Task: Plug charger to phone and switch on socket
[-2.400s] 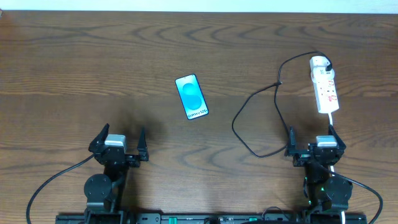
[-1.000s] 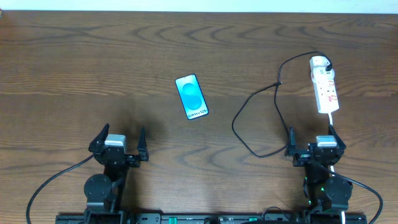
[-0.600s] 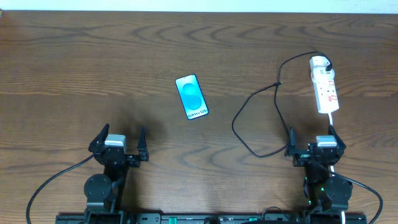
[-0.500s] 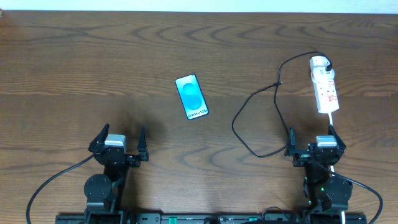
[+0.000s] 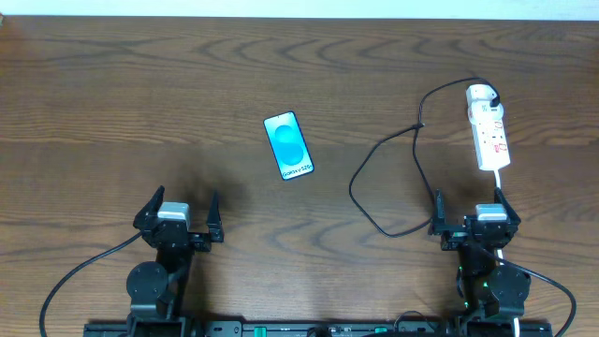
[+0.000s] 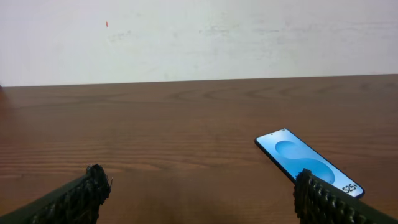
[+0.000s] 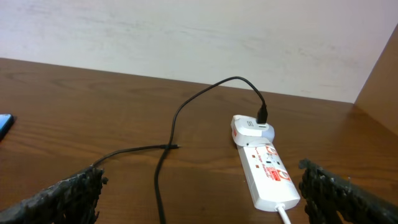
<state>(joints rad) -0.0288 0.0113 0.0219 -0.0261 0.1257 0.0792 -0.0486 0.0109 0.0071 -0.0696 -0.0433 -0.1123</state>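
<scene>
The phone (image 5: 288, 145) lies flat mid-table with its blue screen lit, also in the left wrist view (image 6: 308, 163). The white socket strip (image 5: 489, 129) lies at the right, also in the right wrist view (image 7: 266, 168). The charger cable (image 5: 384, 173) loops from its plug (image 5: 492, 95) at the strip's far end; the connector tip (image 5: 421, 124) lies free on the wood, also in the right wrist view (image 7: 176, 147). My left gripper (image 5: 178, 213) is open and empty near the front edge. My right gripper (image 5: 471, 211) is open and empty, just in front of the strip.
The wooden table (image 5: 140, 94) ends at a white wall at the back. The strip's white cord (image 5: 499, 183) runs toward my right arm. Thick black robot cables (image 5: 75, 271) trail at the front.
</scene>
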